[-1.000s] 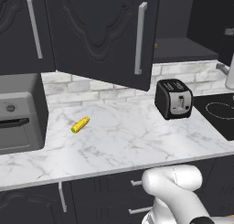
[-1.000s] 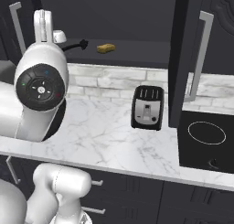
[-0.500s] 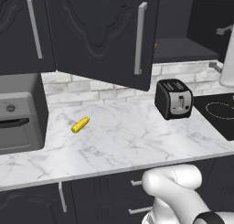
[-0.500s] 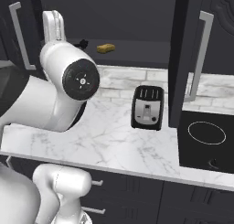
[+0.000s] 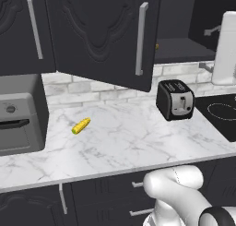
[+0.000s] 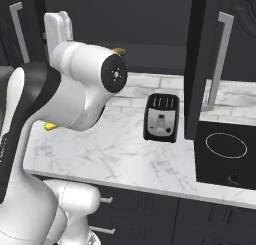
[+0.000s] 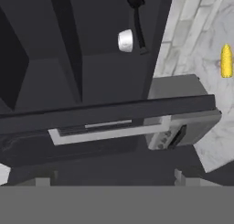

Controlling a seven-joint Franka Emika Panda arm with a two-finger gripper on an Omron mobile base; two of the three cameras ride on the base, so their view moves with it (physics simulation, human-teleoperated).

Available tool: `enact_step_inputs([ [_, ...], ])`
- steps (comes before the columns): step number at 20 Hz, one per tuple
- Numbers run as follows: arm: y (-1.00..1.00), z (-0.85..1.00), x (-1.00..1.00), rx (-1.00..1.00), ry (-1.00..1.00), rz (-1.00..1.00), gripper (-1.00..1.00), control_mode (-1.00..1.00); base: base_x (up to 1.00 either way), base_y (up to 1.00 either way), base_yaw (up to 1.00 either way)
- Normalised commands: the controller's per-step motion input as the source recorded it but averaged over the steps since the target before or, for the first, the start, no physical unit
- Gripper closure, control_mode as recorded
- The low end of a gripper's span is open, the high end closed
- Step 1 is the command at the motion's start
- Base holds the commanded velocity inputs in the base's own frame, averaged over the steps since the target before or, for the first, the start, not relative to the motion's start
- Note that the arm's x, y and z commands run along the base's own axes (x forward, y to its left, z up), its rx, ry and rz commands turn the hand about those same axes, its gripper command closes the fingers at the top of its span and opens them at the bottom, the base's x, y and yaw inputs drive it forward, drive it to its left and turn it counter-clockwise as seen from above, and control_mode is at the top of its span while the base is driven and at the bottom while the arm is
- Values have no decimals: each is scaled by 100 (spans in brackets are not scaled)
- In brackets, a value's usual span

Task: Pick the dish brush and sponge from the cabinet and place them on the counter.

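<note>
STAGE: early, nothing moved | CABINET (image 5: 101,36): door open | BRUSH (image 7: 136,17): on shelf beside white cup (image 7: 124,40) | SPONGE (image 6: 119,51): on shelf, far | COUNTER (image 5: 129,142): awaits both | GRIPPER: jaws wide, empty | LEFT: both picks, both placements

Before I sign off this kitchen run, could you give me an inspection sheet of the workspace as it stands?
Surface: white marble counter, neither task item on it yet.
Job's things: dish brush and sponge both lie inside the cabinet, whose door stands open.
Clutter: corn cob and toaster on the counter; white cup beside the brush.
Grippers: pincer open, holding nothing, facing the cabinet.
Cables: nothing seen.
Surroundings: grey oven box at the left, black cooktop at the right, pale brick wall behind.
</note>
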Motion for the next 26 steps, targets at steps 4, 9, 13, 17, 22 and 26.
enact_step_inputs([
  [4,10,-17,36,0,0,18,-100,-100,0,0,0],
  [9,0,-18,41,0,-2,14,-100,-100,0,0,0],
  [13,0,-10,50,0,-3,12,-100,-100,0,0,0],
  [17,0,0,44,0,-5,9,-100,-100,0,0,0],
  [22,0,0,39,-1,-6,7,-100,-100,0,0,0],
  [26,0,0,38,0,-6,8,-100,-100,0,0,0],
])
